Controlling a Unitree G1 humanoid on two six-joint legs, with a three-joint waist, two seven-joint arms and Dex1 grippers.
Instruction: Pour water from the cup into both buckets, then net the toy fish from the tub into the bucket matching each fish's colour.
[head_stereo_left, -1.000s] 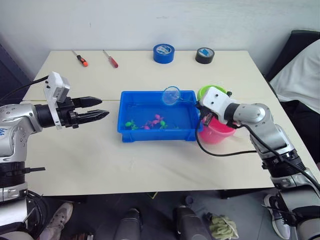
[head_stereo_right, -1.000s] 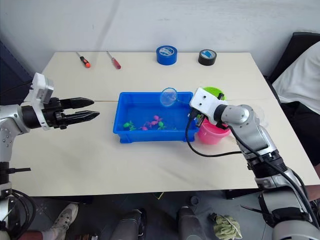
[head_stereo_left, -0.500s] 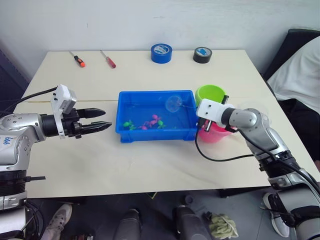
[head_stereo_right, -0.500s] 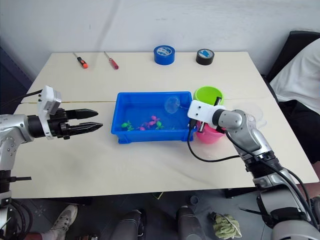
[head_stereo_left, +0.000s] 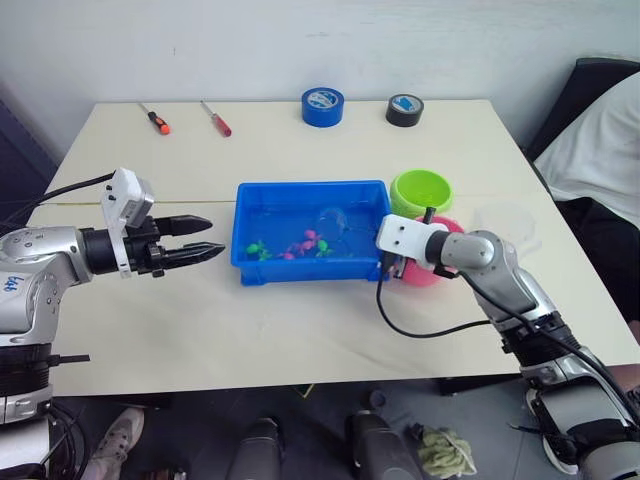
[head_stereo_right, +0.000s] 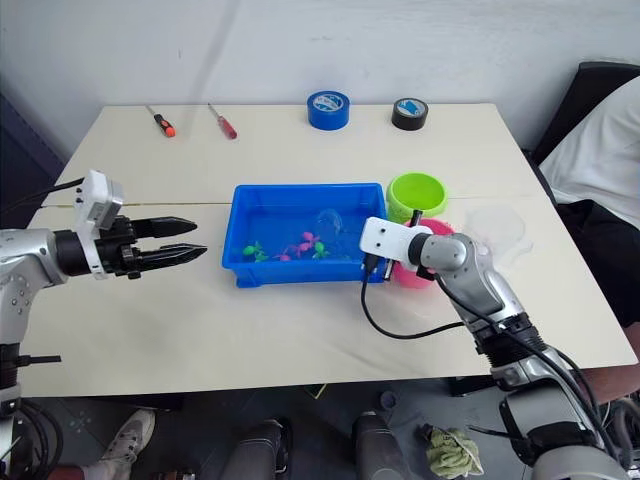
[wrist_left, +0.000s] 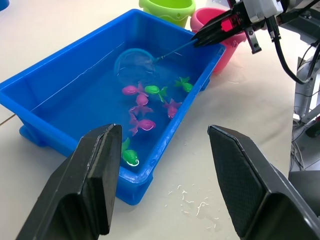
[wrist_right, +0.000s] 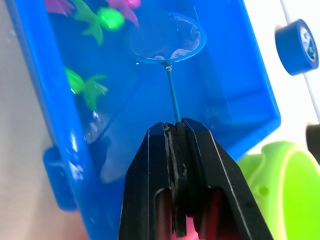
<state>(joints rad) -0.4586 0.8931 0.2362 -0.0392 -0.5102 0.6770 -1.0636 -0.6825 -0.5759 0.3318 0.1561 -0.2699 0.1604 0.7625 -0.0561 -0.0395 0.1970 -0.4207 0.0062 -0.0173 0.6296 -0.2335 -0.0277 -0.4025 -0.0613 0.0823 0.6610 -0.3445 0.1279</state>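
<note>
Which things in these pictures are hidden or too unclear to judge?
- Water level in the pink bucket: the right pincer and its arm cover it in both eye views.
- Water in the green bucket: too small to tell.
- Whether the net holds a fish: none seen, but the mesh blurs under the tub water.
- The cup: faint outline only.

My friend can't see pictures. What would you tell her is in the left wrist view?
The net, held by the right pincer, dips into the blue tub near pink and green toy fish. The green bucket and pink bucket stand behind; the left pincer is open.
</note>
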